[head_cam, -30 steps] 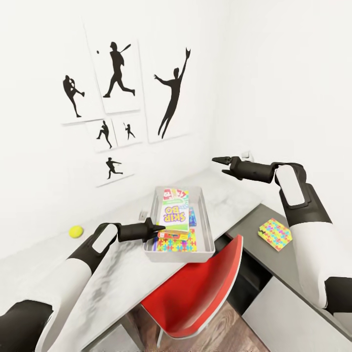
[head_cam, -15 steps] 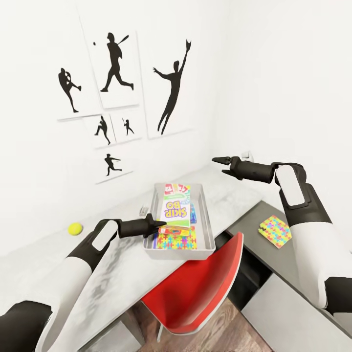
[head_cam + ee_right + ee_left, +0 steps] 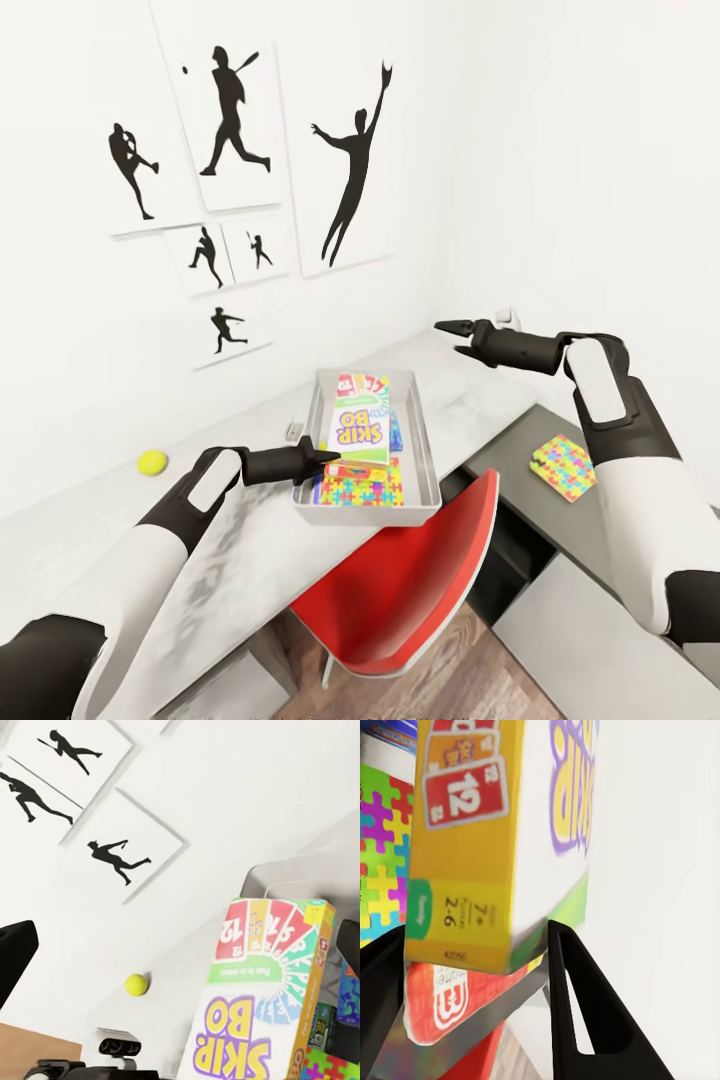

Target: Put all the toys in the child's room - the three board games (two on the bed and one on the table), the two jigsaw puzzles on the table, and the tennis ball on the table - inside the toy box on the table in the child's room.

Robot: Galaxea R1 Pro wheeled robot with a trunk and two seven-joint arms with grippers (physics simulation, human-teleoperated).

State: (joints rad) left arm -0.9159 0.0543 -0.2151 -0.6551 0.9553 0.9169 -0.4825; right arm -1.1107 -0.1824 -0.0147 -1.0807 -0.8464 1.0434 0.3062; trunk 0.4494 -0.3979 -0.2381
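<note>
The pale toy box point(image 3: 431, 472) stands on the table point(image 3: 240, 545). In it lie a jigsaw puzzle point(image 3: 362, 491) and, on top, the white SKIP-BO board game point(image 3: 358, 434), tilted over other boxes. My left gripper point(image 3: 327, 458) reaches over the box's near-left rim, shut on the SKIP-BO game's yellow end point(image 3: 472, 870), one finger point(image 3: 577, 1005) on each side. A red-and-white box point(image 3: 439, 1001) lies beneath. My right gripper point(image 3: 455, 336) hangs open and empty above the table's far end. The tennis ball point(image 3: 152, 461) rests on the table by the wall. Another jigsaw puzzle point(image 3: 563, 466) lies on the lower dark cabinet.
A red chair point(image 3: 400, 590) is tucked under the table just in front of the toy box. The dark grey cabinet point(image 3: 520, 450) adjoins the table at the right. White walls with black sports silhouettes point(image 3: 235, 120) close off the back and the corner.
The whole view has shifted a little, so the camera moved. My left gripper has edged slightly forward over the toy box rim with the SKIP-BO game. The right arm has held still.
</note>
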